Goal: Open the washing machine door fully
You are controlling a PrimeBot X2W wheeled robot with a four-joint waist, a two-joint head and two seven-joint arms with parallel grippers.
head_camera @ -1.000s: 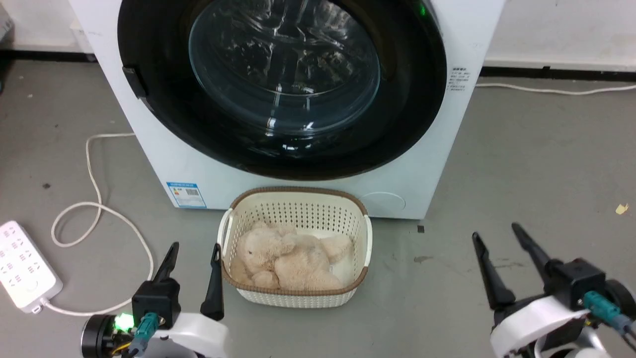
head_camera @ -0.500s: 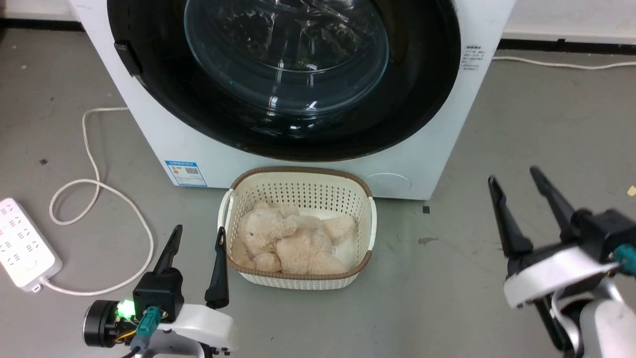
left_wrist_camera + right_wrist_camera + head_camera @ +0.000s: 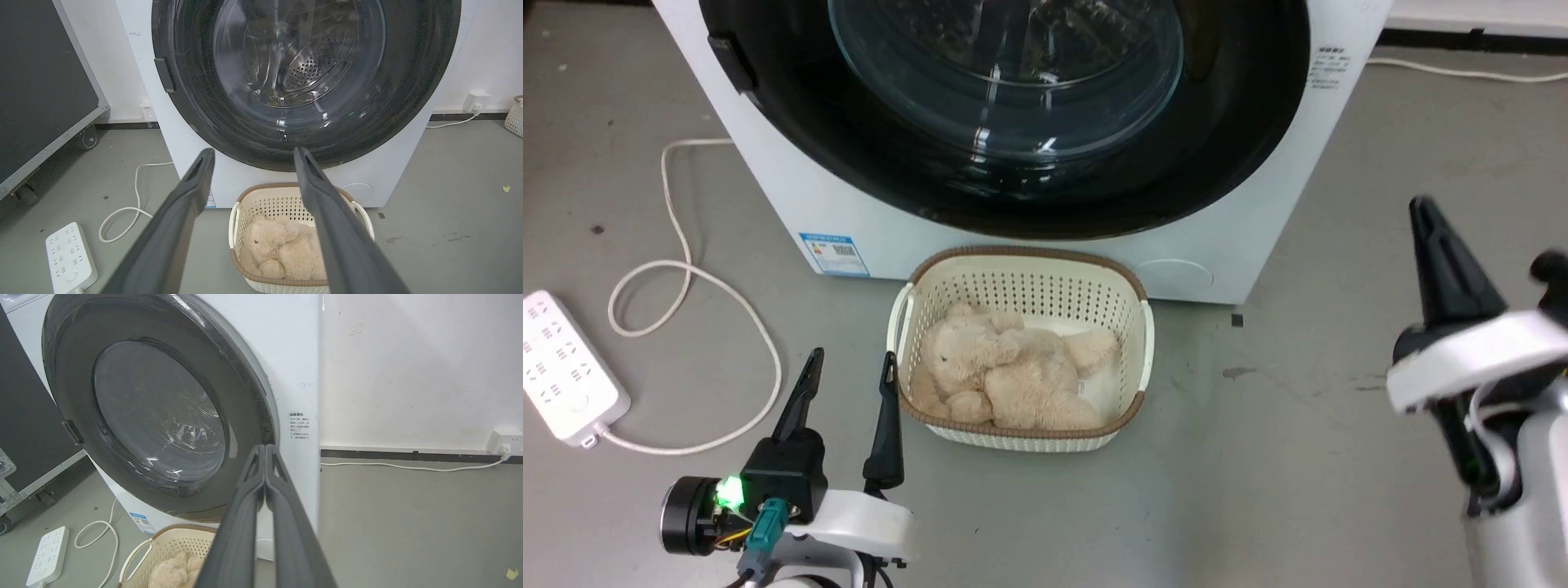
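White sheet metal forms the washing machine [image 3: 1241, 245], which stands on the grey floor [image 3: 1339, 457] ahead of both claws. The washing machine door [image 3: 1241, 139], glossy black around a bulging clear bowl, lies closed flat against the machine's front. From the left claw [image 3: 253, 150] the door is straight ahead and above the fingertips. From the right claw [image 3: 265, 446] it is ahead and off to the left, with the machine's right front corner just beyond the tips.

Further left of the left claw a black wheeled case [image 3: 41, 81] leans in by the wall. A cream basket [image 3: 1021, 282] with a brown rim sits at the foot of the machine, just to the right of the left claw and well left of the right one. A beige plush bear [image 3: 1005, 376] lies inside it. Left of the left claw is a white power strip [image 3: 564, 367], its cord [image 3: 678, 278] looping across the floor towards the machine.

The left claw is spread wide and holds nothing. The right claw's two fingers are pressed together at the tips, also with nothing between them, and raised off the floor.
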